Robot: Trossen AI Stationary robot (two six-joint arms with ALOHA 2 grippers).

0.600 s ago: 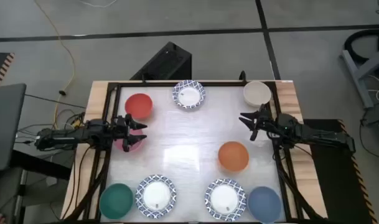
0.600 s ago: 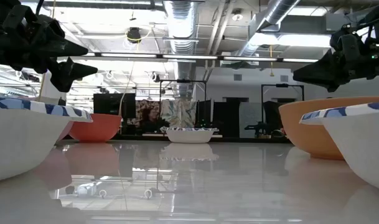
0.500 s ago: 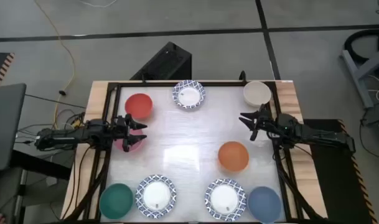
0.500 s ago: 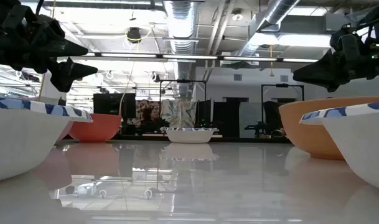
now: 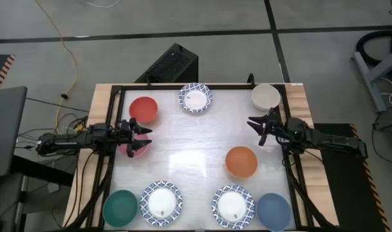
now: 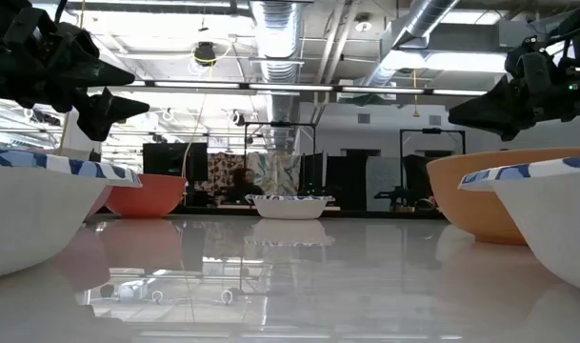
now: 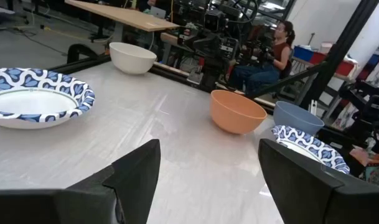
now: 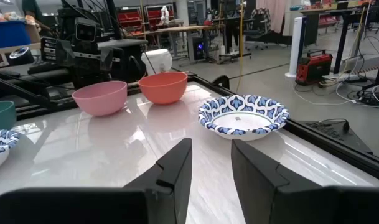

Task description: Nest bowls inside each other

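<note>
Several bowls stand apart on the white table: red [image 5: 143,109], pink [image 5: 134,149], green [image 5: 120,207], orange [image 5: 241,162], blue [image 5: 273,211] and cream [image 5: 266,96]. Three white bowls with blue-patterned rims [image 5: 196,98] [image 5: 161,203] [image 5: 233,206] stand singly as well. My left gripper [image 5: 146,135] hovers open at the left edge, over the pink bowl's right rim. At the right edge, between the cream and orange bowls, my right gripper [image 5: 253,131] hovers open. In both wrist views the space between my left gripper's [image 7: 208,180] and my right gripper's [image 8: 211,165] fingers is empty.
A black frame [image 5: 183,86] runs along the table's sides. The middle of the table [image 5: 189,151] has free room. Beyond the table a person [image 7: 273,56] sits among desks and equipment.
</note>
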